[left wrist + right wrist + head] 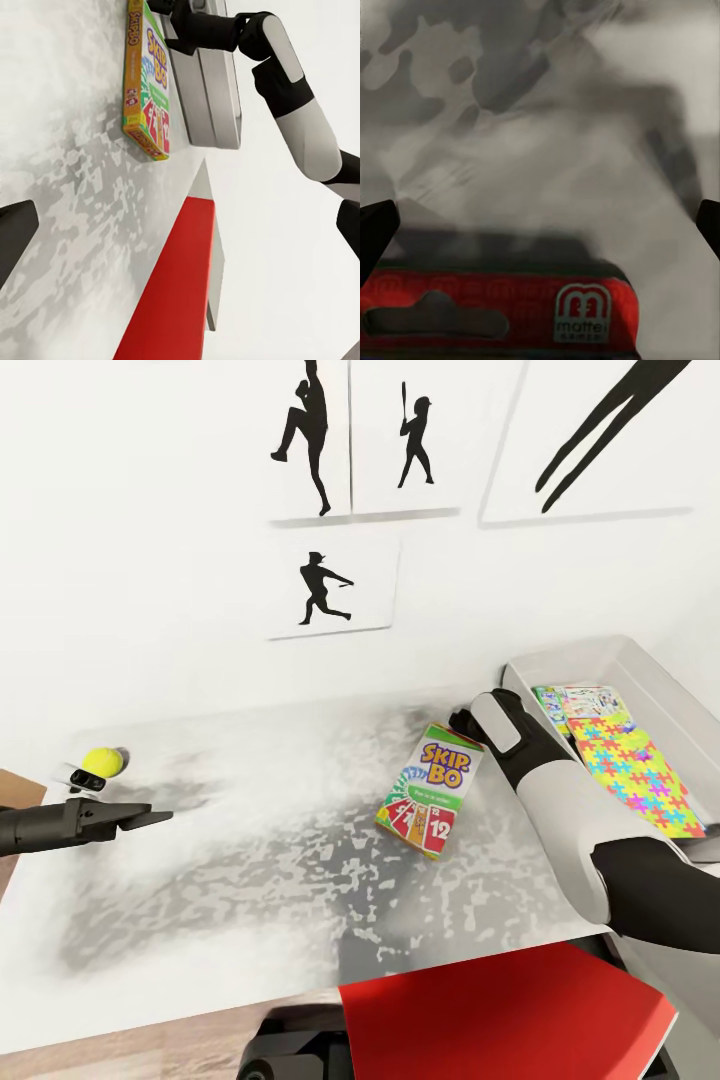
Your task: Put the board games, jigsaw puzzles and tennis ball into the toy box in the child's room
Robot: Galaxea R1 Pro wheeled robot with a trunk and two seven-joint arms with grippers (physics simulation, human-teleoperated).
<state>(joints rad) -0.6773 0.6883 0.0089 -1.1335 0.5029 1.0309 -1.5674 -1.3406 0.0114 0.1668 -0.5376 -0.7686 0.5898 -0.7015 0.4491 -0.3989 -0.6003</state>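
- Head view: step in hand, as I judge it, is the pickup of the Skip-Bo box (430, 792), the board game on the tabletop (250, 880). The right hand (466, 722) sits at the box's far upper end, just left of the toy box (640, 670); whether its fingers are clamped on the game I cannot tell here, since the wrist hides them. The game lies flat, its red-and-green face toward the camera, on the marbled grey-white surface. Inside the toy box lie two bright jigsaw puzzles (625, 770). At far left the tennis ball (102, 761) rests near the tabletop's edge, with the left hand (140, 820) just near of it, released and carrying nothing. A red object (500, 1010) lies at the near edge.
- Left wrist view: the game (146, 82) shows edge-on, a thin carton with yellow sides, lying clear of the toy box's grey wall (214, 90). The right hand (176, 19) is at the carton's far end, touching or nearly so. A dark left fingertip (15, 236) shows spread wide of its partner.
- Right wrist view: the game's red end (502, 307), with a Mattel logo, sits close between the two dark fingertips (375, 232), which stand wide apart, so the right hand is released. The next move calls for closing squarely on that thin end, then lifting rightward over the toy box wall.
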